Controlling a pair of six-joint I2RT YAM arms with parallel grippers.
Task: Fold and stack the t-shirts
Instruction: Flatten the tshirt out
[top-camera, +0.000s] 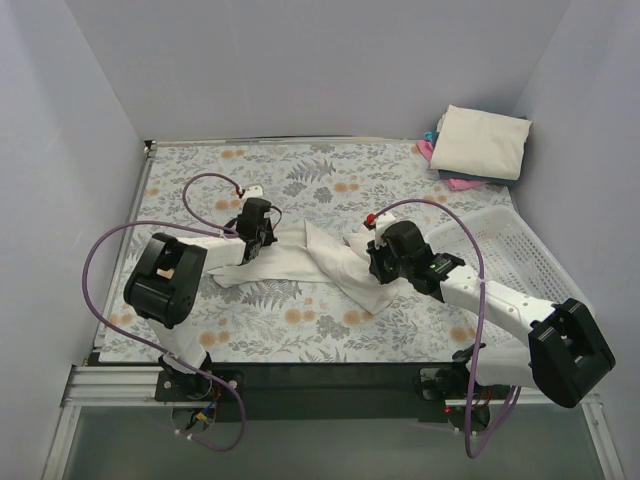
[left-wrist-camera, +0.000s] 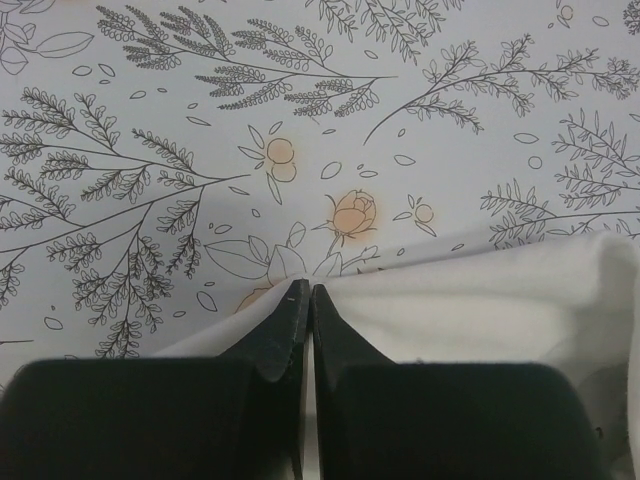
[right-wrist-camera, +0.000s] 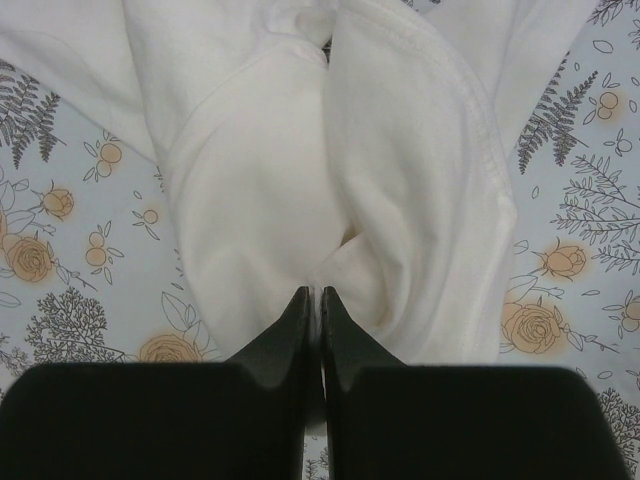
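Note:
A crumpled white t-shirt (top-camera: 320, 260) lies across the middle of the floral table. My left gripper (top-camera: 250, 240) sits at its left end, shut on the cloth's edge (left-wrist-camera: 450, 300); in the left wrist view a thin fold runs between the closed fingertips (left-wrist-camera: 290, 300). At the shirt's right end my right gripper (top-camera: 380, 265) is shut on a bunched fold (right-wrist-camera: 330, 200), with white cloth pinched between the tips (right-wrist-camera: 300, 305). Folded t-shirts (top-camera: 480, 145), cream on top of pink and blue, are stacked at the back right corner.
A white lattice basket (top-camera: 500, 250) stands on the right, close behind my right arm. Grey walls close in the table on three sides. Purple cables loop over both arms.

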